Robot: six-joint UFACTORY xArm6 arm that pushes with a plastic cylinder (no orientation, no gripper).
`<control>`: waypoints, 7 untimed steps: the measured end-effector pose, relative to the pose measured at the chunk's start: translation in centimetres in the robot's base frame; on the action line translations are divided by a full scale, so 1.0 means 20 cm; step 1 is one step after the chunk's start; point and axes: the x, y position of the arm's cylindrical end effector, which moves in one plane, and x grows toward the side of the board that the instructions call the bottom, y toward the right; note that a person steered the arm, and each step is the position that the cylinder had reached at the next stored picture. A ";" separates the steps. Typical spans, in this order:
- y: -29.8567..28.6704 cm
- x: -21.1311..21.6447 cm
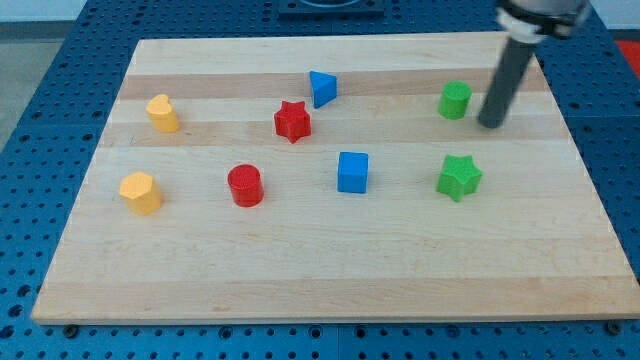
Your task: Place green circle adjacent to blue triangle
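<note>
The green circle (455, 100) sits on the wooden board (330, 270) at the view's upper right. The blue triangle (321, 88) lies near the view's top centre, well to the left of the green circle. My tip (490, 125) is just to the right of the green circle and slightly below it, with a small gap between them. The rod rises from the tip toward the view's top right.
A red star (292, 121) sits just below and left of the blue triangle. A blue cube (352, 172), a green star (459, 177), a red cylinder (245, 186) and two yellow blocks (163, 113) (140, 192) are spread over the board.
</note>
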 end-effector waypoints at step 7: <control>-0.56 -0.33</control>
